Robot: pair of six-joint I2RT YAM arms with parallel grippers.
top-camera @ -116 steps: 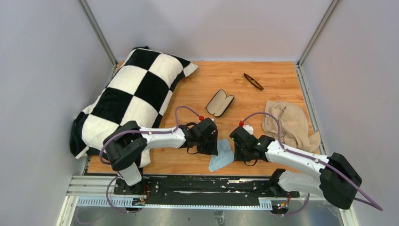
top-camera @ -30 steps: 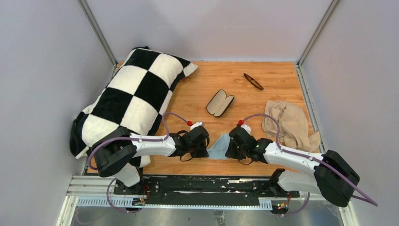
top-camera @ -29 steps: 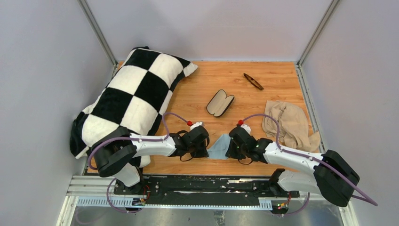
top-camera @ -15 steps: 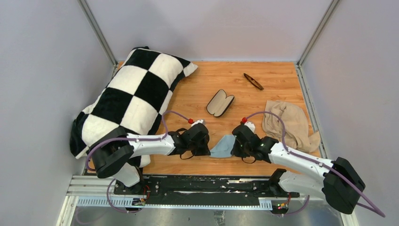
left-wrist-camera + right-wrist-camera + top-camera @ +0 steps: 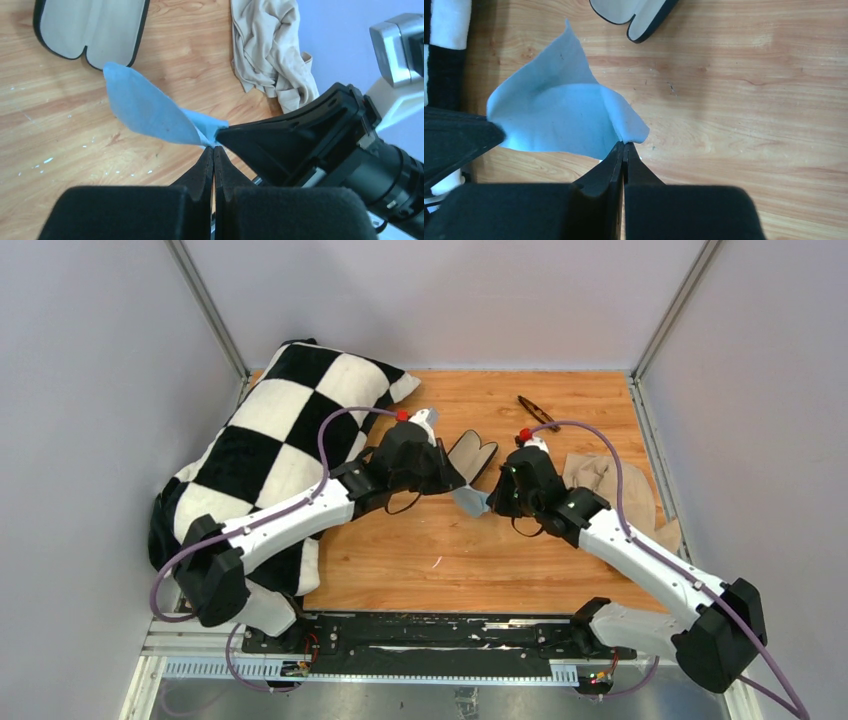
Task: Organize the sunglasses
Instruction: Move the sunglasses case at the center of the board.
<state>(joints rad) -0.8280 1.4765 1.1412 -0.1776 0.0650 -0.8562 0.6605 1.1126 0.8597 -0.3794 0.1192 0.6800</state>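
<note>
While my left gripper [image 5: 214, 147] and right gripper [image 5: 624, 145] clamped the blue cloth [image 5: 554, 115] aloft, sunglasses [image 5: 537, 412] lay well apart. Case [image 5: 90, 25] stood open, unfilled.

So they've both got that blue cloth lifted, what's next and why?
Probably carry the blue cloth a little farther and lower it into the open case: left gripper and right gripper each pinch a corner, it hangs off the table, and the case lies just beyond.

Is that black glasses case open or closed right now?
Open: the case lies with both beige-lined halves facing up, and nothing shows inside them.
</note>
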